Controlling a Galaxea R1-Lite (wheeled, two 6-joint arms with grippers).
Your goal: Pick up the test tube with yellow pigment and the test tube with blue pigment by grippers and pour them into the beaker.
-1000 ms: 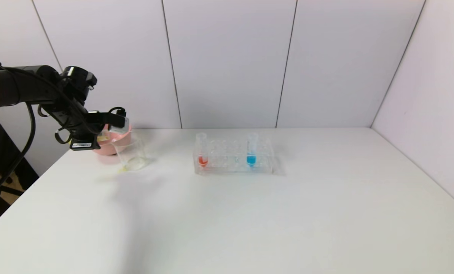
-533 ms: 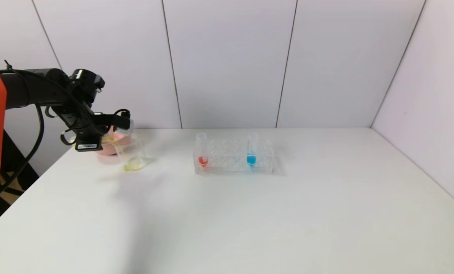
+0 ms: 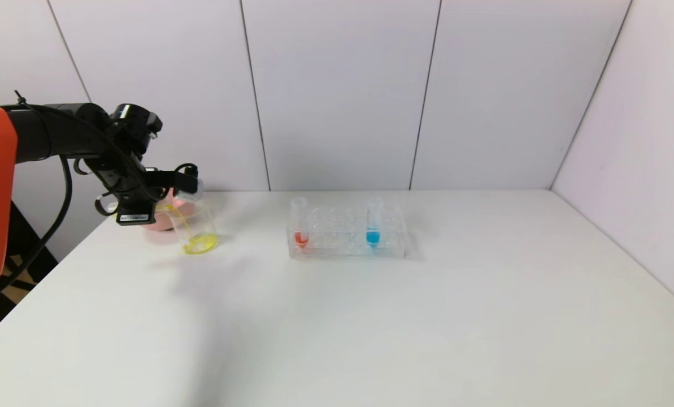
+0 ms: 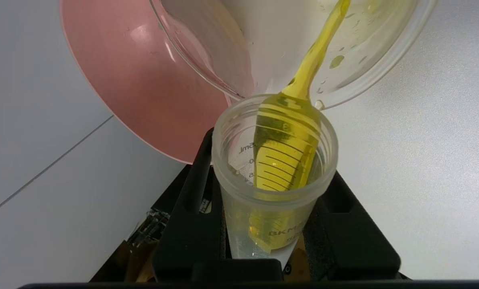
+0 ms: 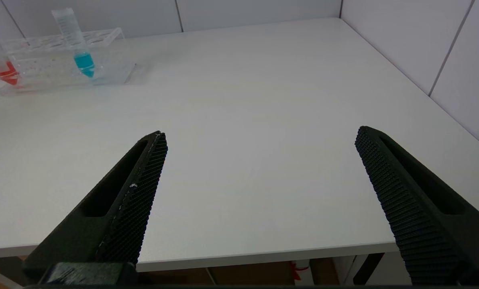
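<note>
The left tool [image 3: 185, 182] hung over the far left corner of the white worktop [image 3: 370, 316], its two black fingers [image 4: 191, 224] clamped on the test tube with yellow pigment [image 4: 277, 176]. The tube was tipped well over, its open mouth level with the rim of the beaker [image 3: 196, 229], and a thin yellow stream ran from the mouth down the inside of the glass. A shallow yellow pool had gathered in the beaker's bottom, and yellow drops clung to its inner wall. From the wrist camera, a good deal of yellow liquid remained in the tube, lying along its lower side over the printed scale marks. The beaker stood upright on the worktop, just in front of a pink bowl [image 3: 164, 217], so close that I could not tell whether the two touched. Towards the middle of the worktop, well apart from the pouring, sat a clear tube rack [image 3: 348, 233]. The test tube with blue pigment [image 3: 374, 221] stood upright in the rack towards its right end, and a tube with red liquid [image 3: 299, 223] stood at its left end. The right tool [image 5: 259, 148] stayed low at the near edge of the worktop, its ribbed fingers spread wide, gripping nothing and touching nothing.
</note>
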